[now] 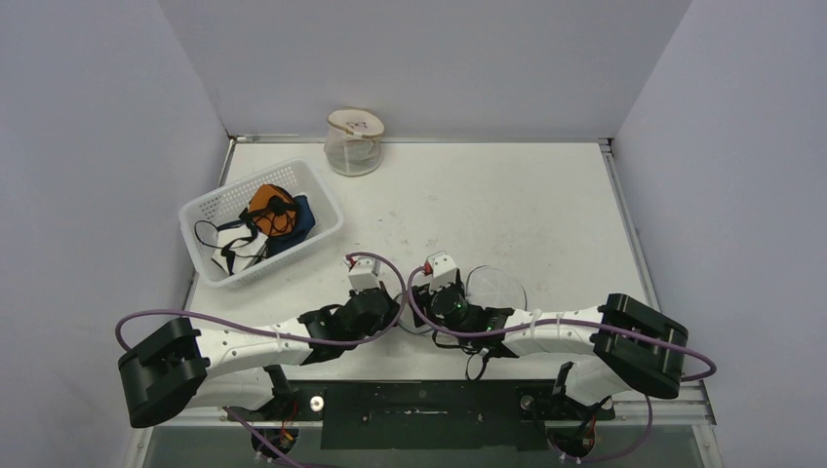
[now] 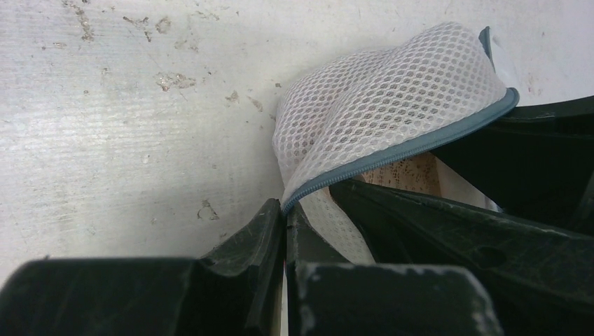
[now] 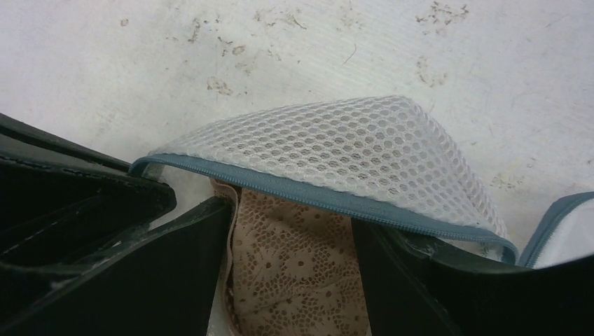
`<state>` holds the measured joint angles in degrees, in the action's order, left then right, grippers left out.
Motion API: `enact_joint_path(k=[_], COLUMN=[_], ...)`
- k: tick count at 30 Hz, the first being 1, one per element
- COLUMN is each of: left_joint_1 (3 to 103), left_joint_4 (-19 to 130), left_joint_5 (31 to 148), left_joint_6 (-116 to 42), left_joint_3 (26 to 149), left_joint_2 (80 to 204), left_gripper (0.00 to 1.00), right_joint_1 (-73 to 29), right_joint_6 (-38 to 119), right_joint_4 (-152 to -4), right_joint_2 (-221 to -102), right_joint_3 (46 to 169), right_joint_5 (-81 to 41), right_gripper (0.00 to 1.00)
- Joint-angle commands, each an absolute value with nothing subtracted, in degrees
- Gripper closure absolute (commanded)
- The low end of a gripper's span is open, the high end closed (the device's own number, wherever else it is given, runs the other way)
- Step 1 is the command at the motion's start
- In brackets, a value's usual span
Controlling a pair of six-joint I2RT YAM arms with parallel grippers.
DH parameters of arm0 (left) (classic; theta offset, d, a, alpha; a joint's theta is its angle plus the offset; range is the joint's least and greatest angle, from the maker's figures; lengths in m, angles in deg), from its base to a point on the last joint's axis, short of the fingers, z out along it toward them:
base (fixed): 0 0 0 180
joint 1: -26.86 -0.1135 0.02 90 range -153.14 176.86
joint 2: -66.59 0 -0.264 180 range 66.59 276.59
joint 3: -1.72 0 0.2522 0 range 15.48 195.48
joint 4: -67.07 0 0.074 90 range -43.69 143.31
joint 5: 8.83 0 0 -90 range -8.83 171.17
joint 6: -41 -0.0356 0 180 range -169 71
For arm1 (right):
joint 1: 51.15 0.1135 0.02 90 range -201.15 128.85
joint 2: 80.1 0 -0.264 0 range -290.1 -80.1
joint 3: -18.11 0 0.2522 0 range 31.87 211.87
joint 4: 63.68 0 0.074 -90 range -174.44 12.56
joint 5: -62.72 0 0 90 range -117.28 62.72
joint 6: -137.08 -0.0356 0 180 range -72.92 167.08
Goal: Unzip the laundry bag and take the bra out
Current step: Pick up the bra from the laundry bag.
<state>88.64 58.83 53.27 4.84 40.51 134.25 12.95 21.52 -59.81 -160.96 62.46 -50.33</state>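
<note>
The white mesh laundry bag [image 1: 495, 288] with a blue-grey zipper edge [image 2: 392, 157] lies near the table's front, between my two grippers. Its mouth is open. My left gripper [image 2: 286, 210] is shut on the zipper edge and lifts the mesh flap [image 3: 336, 147]. A beige lace bra [image 3: 294, 266] shows inside the opening; it also shows in the left wrist view [image 2: 413, 175]. My right gripper [image 3: 293, 217] reaches into the mouth under the flap, with a finger on each side of the bra. In the top view the two grippers [image 1: 385, 310] [image 1: 434, 310] nearly touch.
A white plastic basket [image 1: 205, 210] holding orange and dark blue garments stands at the left. A round mesh bag with a beige top stands at the back wall. White walls close in the table on three sides.
</note>
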Motion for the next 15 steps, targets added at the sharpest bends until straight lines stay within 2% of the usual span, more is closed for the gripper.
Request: enact_joint_path(k=[1,4,8,15], left_joint_1=[88.7,88.7,88.7,88.7], left_joint_4=[57.4,57.1,56.3,53.6], left_joint_5=[52.3,52.6,53.2,53.5], left_joint_6=[5.6,5.5,6.2,6.8], left_joint_3=[42.9,42.5,41.5,41.1], left_joint_2=[134.1,134.2,134.7,135.1], left_gripper=[1.00,1.00,1.00,1.00], right_joint_1=[12.5,12.5,12.2,10.3], right_joint_6=[22.5,22.7,21.6,18.2], right_joint_4=[-54.7,-55.1,-59.6,-63.8], right_joint_2=[-161.5,-162.0,-162.6,-157.1], right_joint_3=[64.4,64.6,65.3,61.8], right_joint_5=[-47.7,-47.2,-51.7,-56.4], right_gripper=[0.35,0.37,0.57,0.71])
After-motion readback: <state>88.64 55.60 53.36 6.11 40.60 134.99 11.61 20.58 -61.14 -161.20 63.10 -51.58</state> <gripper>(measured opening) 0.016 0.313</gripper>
